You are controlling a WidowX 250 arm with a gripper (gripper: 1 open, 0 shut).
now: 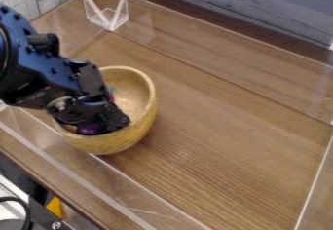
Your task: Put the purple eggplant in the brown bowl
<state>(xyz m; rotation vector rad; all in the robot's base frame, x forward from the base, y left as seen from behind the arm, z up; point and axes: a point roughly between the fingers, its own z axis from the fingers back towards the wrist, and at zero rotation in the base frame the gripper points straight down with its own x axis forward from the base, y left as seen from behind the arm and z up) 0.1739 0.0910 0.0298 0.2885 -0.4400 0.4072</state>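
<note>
With the tool [86, 115] spread apart over the purple eggplant [89, 129], withdrawing carelessly may tip the brown bowl [135, 112].

Wooden table [221, 117] — grey plank wall [260, 5]

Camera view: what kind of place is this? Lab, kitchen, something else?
Probably a lab test bench, not a kitchen. A wooden tabletop fenced by clear acrylic walls, a black robot arm reaching into a brown bowl, and a toy purple eggplant inside it.
</note>
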